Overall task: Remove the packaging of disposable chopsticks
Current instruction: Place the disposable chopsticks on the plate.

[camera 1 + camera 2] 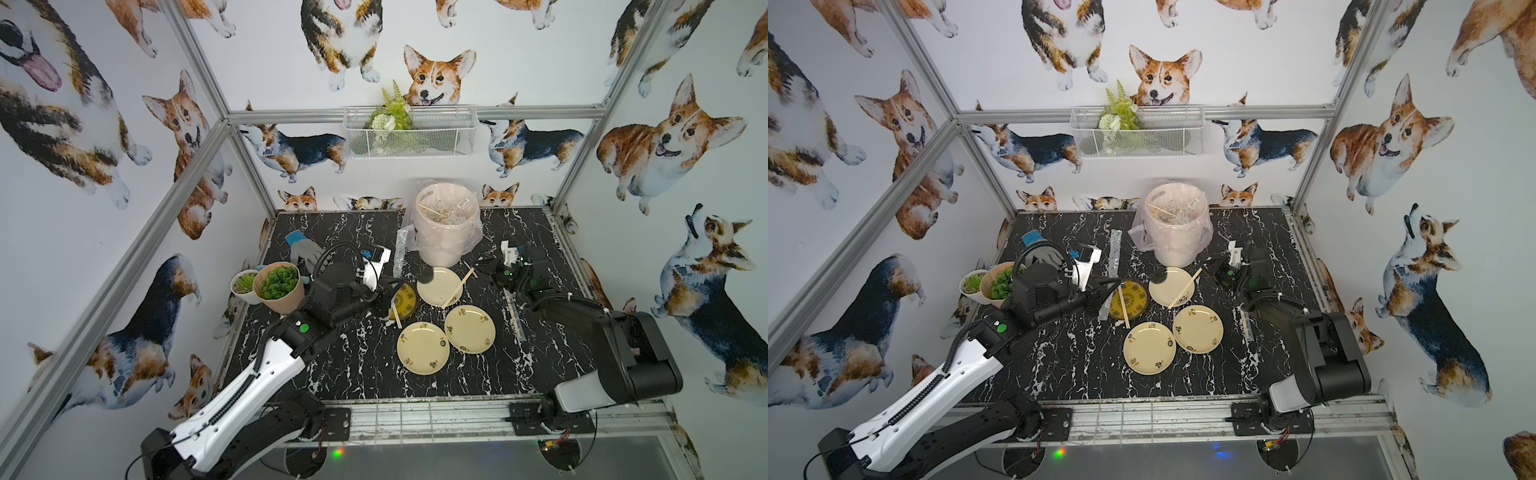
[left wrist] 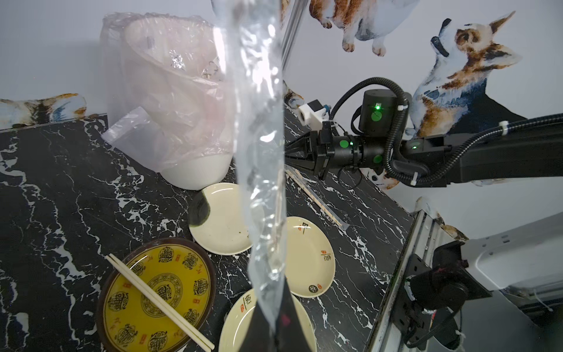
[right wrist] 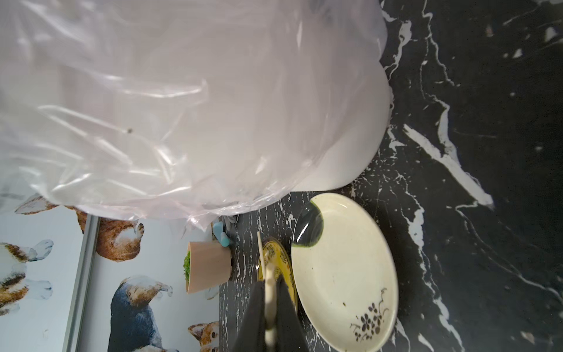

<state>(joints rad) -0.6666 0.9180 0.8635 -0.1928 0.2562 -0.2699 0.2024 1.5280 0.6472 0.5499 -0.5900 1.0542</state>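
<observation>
The black marble worktop (image 1: 353, 365) carries everything. At its far edge stands the white bin (image 1: 440, 253) with a pink liner (image 2: 170, 122), and inside it lie crumpled wrappers and some loose sticks. In the middle there are cream plates (image 1: 423, 348) and one yellow dish (image 2: 182, 268) with a dark rim, all close together.

The left pincer (image 2: 277, 307) is closed on one end of the packaging (image 2: 259, 122) – a long clear sleeve, crinkled and glossy. It is lifted off the worktop and in both top views it stands just beside the bin; it looks empty. The right pincer (image 3: 270, 283) is closed too, on a bare pair of disposable chopsticks (image 1: 459, 286), which it holds in the air above the far cream plate (in the right wrist view the sticks are blurred between the fingers).

A second bare pair (image 2: 158, 301) rests across the yellow dish, with one end past the rim. A wrapped pair (image 2: 313, 198) lies flat on the worktop beside the right arm.
</observation>
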